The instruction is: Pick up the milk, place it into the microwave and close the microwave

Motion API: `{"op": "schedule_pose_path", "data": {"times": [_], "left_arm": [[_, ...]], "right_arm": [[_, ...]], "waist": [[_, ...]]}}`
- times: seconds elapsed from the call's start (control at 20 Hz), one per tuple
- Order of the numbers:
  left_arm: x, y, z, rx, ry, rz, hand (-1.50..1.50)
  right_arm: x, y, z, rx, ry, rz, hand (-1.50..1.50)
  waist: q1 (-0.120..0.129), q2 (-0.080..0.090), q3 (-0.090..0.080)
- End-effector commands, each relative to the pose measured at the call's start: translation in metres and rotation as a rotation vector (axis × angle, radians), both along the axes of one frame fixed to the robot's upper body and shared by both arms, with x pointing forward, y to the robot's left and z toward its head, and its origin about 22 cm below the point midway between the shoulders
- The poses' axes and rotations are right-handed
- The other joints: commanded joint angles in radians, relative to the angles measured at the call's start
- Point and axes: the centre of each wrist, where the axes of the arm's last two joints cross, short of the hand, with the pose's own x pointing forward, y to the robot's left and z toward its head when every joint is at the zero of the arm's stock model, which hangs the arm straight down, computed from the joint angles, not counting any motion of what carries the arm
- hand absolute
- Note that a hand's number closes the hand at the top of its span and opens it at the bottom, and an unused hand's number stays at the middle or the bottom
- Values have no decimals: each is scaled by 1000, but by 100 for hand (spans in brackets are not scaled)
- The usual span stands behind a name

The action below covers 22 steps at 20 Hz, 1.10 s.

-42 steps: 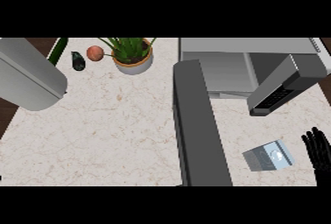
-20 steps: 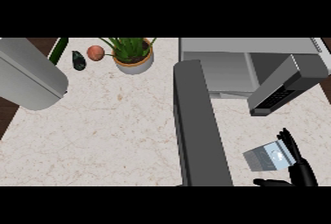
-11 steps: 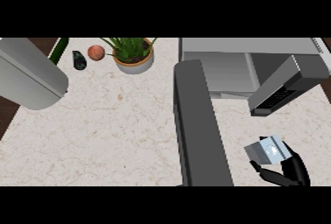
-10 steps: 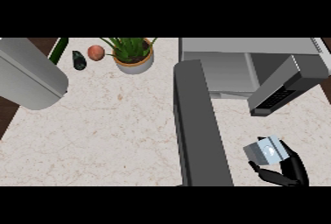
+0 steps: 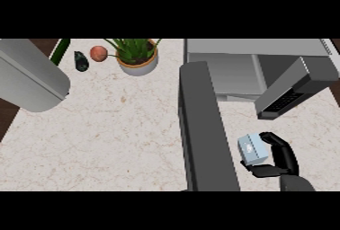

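Note:
The milk point(image 5: 253, 148), a small pale blue-grey carton, sits tilted on the speckled counter point(image 5: 119, 134) at the lower right. My right hand point(image 5: 284, 155) comes up from the lower edge. Its fingers curl over the carton's right side and its thumb lies under the near end. The microwave point(image 5: 229, 74) stands at the top right with its cavity open toward me. Its dark keypad panel point(image 5: 291, 93) angles down just above the milk. My left hand does not show.
A long dark grey panel point(image 5: 204, 130) runs from the microwave's left front down to the lower edge, just left of the milk. A large light grey rounded shape point(image 5: 30, 74) fills the upper left. A potted plant point(image 5: 137, 57), a reddish fruit point(image 5: 98, 53) and a dark vegetable point(image 5: 81, 61) sit at the back.
My right hand came in from the right edge, reached the milk and curled round it. The carton has shifted a little left and up and now sits tilted.

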Motion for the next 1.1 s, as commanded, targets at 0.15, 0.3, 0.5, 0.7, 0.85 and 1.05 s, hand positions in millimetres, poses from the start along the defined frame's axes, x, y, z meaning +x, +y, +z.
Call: {"op": "schedule_pose_path", "data": {"times": [0.15, 0.3, 0.5, 0.7, 0.85, 1.05], "left_arm": [[3, -2, 25, -46, -94, -50, -150], [1, 2, 17, -57, -99, -39, -150], [3, 2, 17, -54, -69, -29, -150], [-1, 1, 17, -47, -80, -19, -150], [-9, 6, 15, -53, -49, -22, -150], [-7, 7, 13, -53, -50, -28, -150]], "right_arm": [[28, 27, 4, 61, -114, 58, 150], [33, 47, 2, 53, -107, 113, 150], [63, 57, 21, -18, -124, 118, 150], [93, 58, 48, -44, -178, 94, 150], [106, 67, 57, -20, -185, 86, 150], [133, 63, 84, -90, -142, 96, 150]], "waist": [[4, 7, 7], [5, 5, 6], [0, 4, 5], [5, 3, 4], [8, 2, 4], [16, 5, 4]]}}
